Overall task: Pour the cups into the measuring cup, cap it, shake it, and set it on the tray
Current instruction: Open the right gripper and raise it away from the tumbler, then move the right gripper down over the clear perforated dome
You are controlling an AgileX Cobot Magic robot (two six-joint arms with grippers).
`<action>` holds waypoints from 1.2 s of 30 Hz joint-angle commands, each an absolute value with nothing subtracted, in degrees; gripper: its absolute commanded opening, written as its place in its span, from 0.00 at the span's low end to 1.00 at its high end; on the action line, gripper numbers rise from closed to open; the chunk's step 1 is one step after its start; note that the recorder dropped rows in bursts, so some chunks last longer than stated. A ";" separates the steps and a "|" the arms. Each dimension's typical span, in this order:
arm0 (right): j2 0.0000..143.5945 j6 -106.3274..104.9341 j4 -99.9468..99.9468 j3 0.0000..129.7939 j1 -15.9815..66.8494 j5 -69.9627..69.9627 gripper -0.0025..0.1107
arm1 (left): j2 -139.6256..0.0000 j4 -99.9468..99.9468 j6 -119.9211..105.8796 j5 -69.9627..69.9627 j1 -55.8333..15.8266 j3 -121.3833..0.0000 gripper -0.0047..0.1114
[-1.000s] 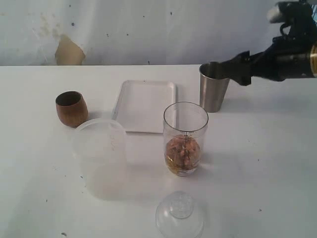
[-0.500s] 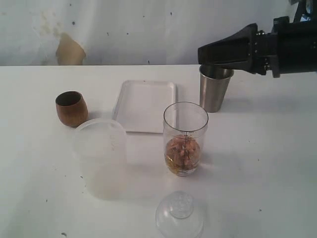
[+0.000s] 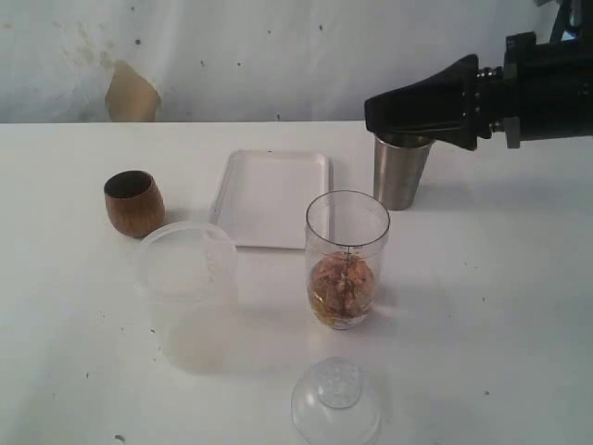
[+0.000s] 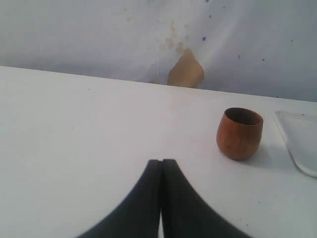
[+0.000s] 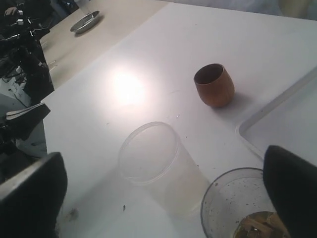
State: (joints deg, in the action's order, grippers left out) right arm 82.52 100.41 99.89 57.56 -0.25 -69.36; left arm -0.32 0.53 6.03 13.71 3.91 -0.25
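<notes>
The steel tumbler [image 3: 400, 178] stands upright at the back right of the table. My right gripper [image 3: 373, 110] hovers high up in front of it, pointing left. It is open, with its fingers wide apart in the right wrist view [image 5: 162, 163] and nothing between them. The measuring cup [image 3: 347, 260] [image 5: 242, 208] stands mid-table with brown pieces at its bottom. The wooden cup [image 3: 134, 202] [image 4: 239, 134] [image 5: 214, 85] sits upright at the left. The white tray [image 3: 269, 197] [image 5: 287, 119] lies behind the measuring cup. My left gripper [image 4: 161, 161] is shut and empty, well above bare table, short of the wooden cup.
A frosted plastic tub [image 3: 188, 292] [image 5: 158, 163] stands left of the measuring cup. A clear domed lid [image 3: 335, 400] lies at the table's front edge. A wall runs close behind the table.
The right gripper has turned and lifted off the tumbler's rim. It now hangs higher, in front of the tumbler, and has shifted toward the camera and left. The tumbler and the other objects have not moved.
</notes>
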 commanded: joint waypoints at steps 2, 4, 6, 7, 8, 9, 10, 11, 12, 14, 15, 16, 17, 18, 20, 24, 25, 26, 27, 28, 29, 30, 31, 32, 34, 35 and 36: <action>80.83 97.19 98.28 57.57 0.00 -69.71 0.58 | 0.00 0.00 6.24 13.33 3.98 0.00 0.04; 78.69 95.21 99.11 58.11 0.00 -66.03 0.32 | 0.00 0.00 6.24 13.33 3.98 0.00 0.04; 75.89 89.30 99.11 58.11 0.00 -64.82 0.12 | 0.00 0.00 6.24 13.33 3.98 0.00 0.04; 74.40 86.75 99.11 58.21 0.00 -64.35 0.03 | 0.00 0.00 6.24 13.33 3.98 0.00 0.04; 73.34 85.23 98.70 58.21 0.00 -62.08 0.02 | 0.00 0.00 6.24 13.33 3.98 0.00 0.04; 71.74 85.85 97.37 58.21 0.00 -53.05 0.02 | 0.00 0.00 6.24 13.33 3.98 0.00 0.04; 71.12 86.68 97.37 58.21 0.00 -48.99 0.02 | 0.00 0.00 6.24 13.33 3.98 0.00 0.04; 69.85 86.60 98.87 58.21 0.00 -40.40 0.02 | 0.00 0.00 6.24 13.33 3.98 0.00 0.04; 68.63 87.16 99.95 58.21 0.00 -32.14 0.02 | 0.00 0.00 6.24 13.33 3.98 0.00 0.04; 66.55 89.22 99.95 58.07 0.00 -19.67 0.02 | 0.00 0.00 6.24 13.33 3.98 0.00 0.04; 65.67 89.86 99.95 58.07 0.00 -14.86 0.02 | 0.00 0.00 6.24 13.33 3.98 0.00 0.04; 64.81 90.41 99.95 58.07 0.00 -10.29 0.02 | 0.00 0.00 6.24 13.33 3.98 0.00 0.04; 64.17 90.40 99.95 58.07 0.00 -7.13 0.02 | 0.00 0.00 6.24 13.33 3.98 0.00 0.04; 63.56 90.29 99.95 58.07 0.00 -2.74 0.02 | 0.00 0.00 6.24 13.33 3.98 0.00 0.04; 62.78 88.94 99.95 58.07 0.00 5.51 0.02 | 0.00 0.00 6.24 13.33 3.98 0.00 0.04; 63.27 79.32 99.95 57.94 0.00 24.84 0.02 | 0.00 0.00 6.24 13.33 3.98 0.00 0.04; 63.51 76.27 97.86 57.94 0.00 28.93 0.02 | 0.00 0.00 6.24 13.33 3.98 0.00 0.04; 63.73 72.94 94.88 57.94 0.00 32.58 0.02 | 0.00 0.00 6.24 13.33 3.98 0.00 0.04; 63.95 69.46 92.01 57.94 0.00 34.75 0.02 | 0.00 0.00 6.24 13.33 3.98 0.00 0.04; 64.24 63.77 87.33 58.07 -0.04 36.53 0.02 | 0.00 0.00 6.24 13.33 3.98 0.00 0.04; 64.64 55.85 80.52 58.44 -0.04 37.20 0.02 | 0.00 0.00 6.24 13.33 3.98 0.00 0.04; 64.77 46.57 73.62 58.83 -0.04 37.64 0.02 | 0.00 0.00 6.24 13.33 3.98 0.00 0.04; 65.13 37.01 64.16 59.31 0.00 37.64 0.02 | 0.00 0.00 6.24 13.33 3.98 0.00 0.04; 65.26 27.07 53.10 59.86 0.00 37.77 0.02 | 0.00 0.00 6.24 13.33 3.98 0.00 0.04; 65.62 8.63 30.66 60.84 0.00 40.34 0.02 | 0.00 0.00 6.24 13.33 3.98 0.00 0.04; 65.99 0.00 20.65 61.52 0.00 43.84 0.02 | 0.00 0.00 6.24 13.33 3.98 0.00 0.04; 66.34 -6.12 13.63 62.18 0.00 48.96 0.02 | 0.00 0.00 6.24 13.33 3.98 0.00 0.04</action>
